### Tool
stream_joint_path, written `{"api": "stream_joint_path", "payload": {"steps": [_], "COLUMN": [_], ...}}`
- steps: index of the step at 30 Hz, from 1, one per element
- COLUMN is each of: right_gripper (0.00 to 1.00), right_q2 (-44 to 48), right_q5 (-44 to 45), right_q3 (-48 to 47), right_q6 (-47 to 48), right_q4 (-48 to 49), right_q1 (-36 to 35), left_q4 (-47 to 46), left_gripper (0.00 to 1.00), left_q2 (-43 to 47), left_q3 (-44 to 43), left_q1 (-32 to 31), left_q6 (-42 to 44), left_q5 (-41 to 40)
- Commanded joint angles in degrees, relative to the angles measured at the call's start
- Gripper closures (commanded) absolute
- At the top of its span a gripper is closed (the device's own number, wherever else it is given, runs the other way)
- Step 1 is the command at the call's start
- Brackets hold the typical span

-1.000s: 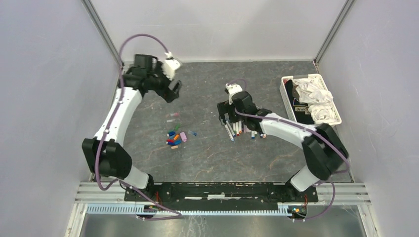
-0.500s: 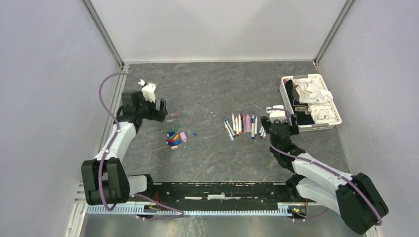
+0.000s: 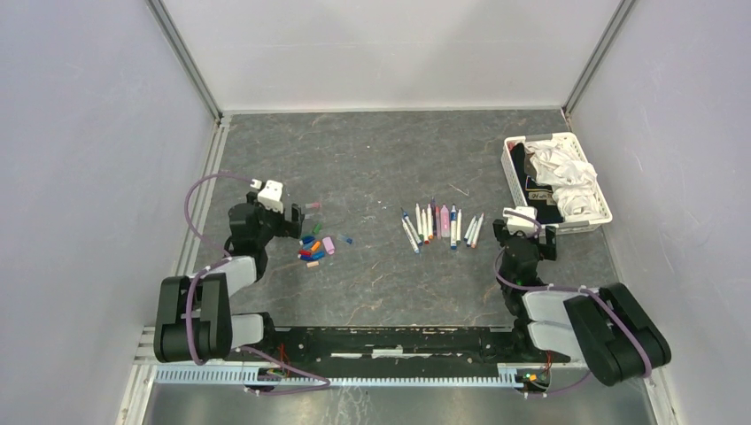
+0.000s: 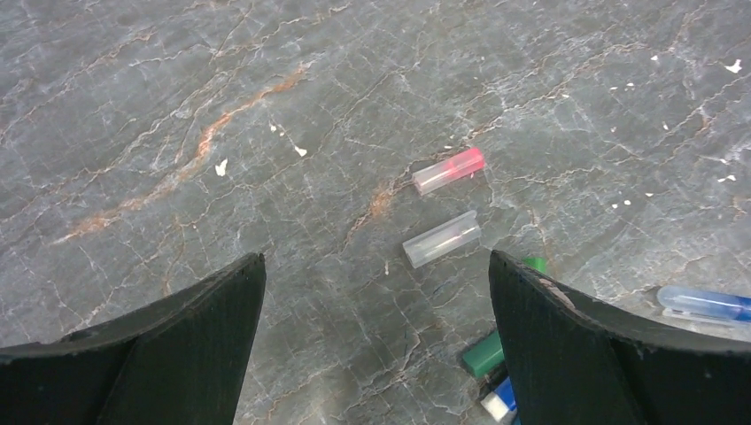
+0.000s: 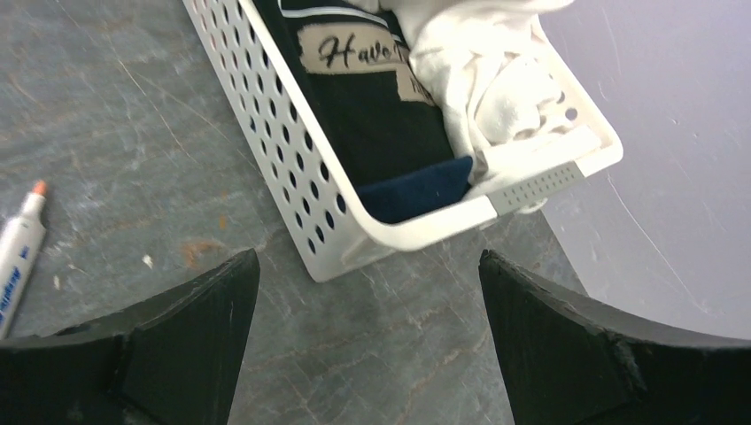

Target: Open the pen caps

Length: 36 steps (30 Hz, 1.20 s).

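Top external shows the grey table (image 3: 372,150), the white basket (image 3: 511,168) at my right, the pens (image 3: 434,223) lined up mid-table, and the pen caps (image 3: 314,246) heaped just beside my left gripper (image 4: 374,266). It and my right gripper (image 5: 367,257) gape wide, holding nothing, parked low. I judge this is because the caps seem all off, though the small ones blur.

From above, the pen caps (image 3: 313,248) lay too small to count one by one. On the left wrist view, a blue cap (image 4: 708,304) ran off the right edge and a green cap (image 4: 483,354) tucked partly behind the black finger (image 4: 576,354). On the right wrist view, the basket (image 5: 301,177) was cropped at the top, and a pen (image 5: 19,252) ran off the left edge.
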<state>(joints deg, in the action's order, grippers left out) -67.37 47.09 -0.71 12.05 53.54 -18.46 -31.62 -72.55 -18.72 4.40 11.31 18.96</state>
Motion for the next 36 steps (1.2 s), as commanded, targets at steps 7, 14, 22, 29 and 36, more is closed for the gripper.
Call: {"api": "stream_joint_path", "payload": {"steps": [7,14,22,29,36], "right_gripper": [0.03,0.03,0.02,0.02,0.02], "right_q2": [-9.69,-7.85,-12.74,-10.75,-11.01], "right_q5": [-4.77,-10.06,-22.16,-22.45,-22.30], "right_q3": [3.37,7.30,7.90,6.42,6.80], "right_q6": [3.00,1.74,-0.34,-1.53,-1.24], "right_q4": [24.56,29.19,34.56,27.92,29.32], "right_q1": [1.46,3.63,9.82,9.96,9.94], "left_q4": [-21.99,-38.38,-38.48,-37.23,-37.73], "left_gripper": [0.00,0.00,0.00,0.00,0.00], "left_q2": [-0.87,-7.29,-15.96,-15.01,-15.14], "left_q3": [6.41,9.74,5.74,5.80,5.93], "left_q1": [0.07,-0.50,-3.76,-3.70,-3.74], "left_q6": [-4.33,-10.83,-9.94,-10.08,-10.17], "left_q5": [-6.55,-4.15,-12.94,-13.18,-13.16]}}
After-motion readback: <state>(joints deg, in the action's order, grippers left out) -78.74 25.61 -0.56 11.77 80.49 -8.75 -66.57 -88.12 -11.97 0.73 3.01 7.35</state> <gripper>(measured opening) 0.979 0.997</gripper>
